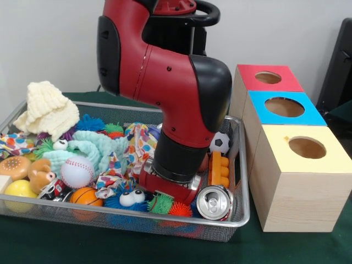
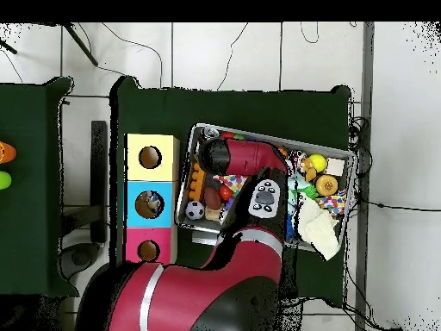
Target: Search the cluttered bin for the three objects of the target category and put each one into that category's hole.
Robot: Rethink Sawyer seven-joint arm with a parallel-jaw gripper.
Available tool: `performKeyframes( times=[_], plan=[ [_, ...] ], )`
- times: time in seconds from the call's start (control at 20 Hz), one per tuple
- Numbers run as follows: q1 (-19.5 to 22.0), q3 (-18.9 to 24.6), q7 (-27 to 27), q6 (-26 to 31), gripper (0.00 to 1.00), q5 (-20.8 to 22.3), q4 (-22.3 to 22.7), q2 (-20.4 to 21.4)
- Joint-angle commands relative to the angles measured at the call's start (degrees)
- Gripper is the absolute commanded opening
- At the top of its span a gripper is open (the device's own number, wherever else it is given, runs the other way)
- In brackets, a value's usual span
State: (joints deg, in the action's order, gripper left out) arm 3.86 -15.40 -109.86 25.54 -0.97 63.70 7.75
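Surface (image 1: 33,242): dark green cloth, carrying all items below. Arm (image 1: 165,71): red and black, descending from the top edge into the right half of the bin, wrist buried among the toys. Bin (image 1: 242,192): wide, shallow silver mesh basket occupying the left and centre of the surface, its near rim close to the front edge; contents densely heaped. Boxes: three wooden, in a row just beside the bin's right side, each with one round hole, topped yellow (image 1: 305,147) nearest, blue (image 1: 284,107) in the middle, red (image 1: 268,77) farthest. Larger contents: cream knitted item (image 1: 47,110) at the far left corner; patterned cloths (image 1: 140,143) mid-bin. Smaller contents: baseball (image 1: 77,171), silver can (image 1: 214,202) at the near right corner, orange block (image 1: 219,169), small football (image 1: 220,143), mini basketball (image 1: 85,195), yellow ball (image 1: 21,190). Gripper (image 1: 170,192): down in the pile at the near right; its tips are hidden by the wrist and clutter, so what it touches cannot be told, but it is spread and holds nothing. Risks, as judged: a blind grasp in such clutter may snag cloth or take the wrong category; lifting could drag neighbours over the rim or shift the light basket.
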Motion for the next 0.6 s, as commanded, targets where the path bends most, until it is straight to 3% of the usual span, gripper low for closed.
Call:
performKeyframes(
  times=[0.05, 0.3, 0.6],
  plan=[
    [1.10, 12.06, -9.22, -14.40, 1.00, 1.37, 10.26, -17.20],
    [1.54, 13.65, -9.94, -10.42, 1.00, -1.47, 12.43, -15.01],
    [-1.24, 12.28, -12.44, -5.18, 1.00, -5.80, 12.73, -13.12]
  ],
)
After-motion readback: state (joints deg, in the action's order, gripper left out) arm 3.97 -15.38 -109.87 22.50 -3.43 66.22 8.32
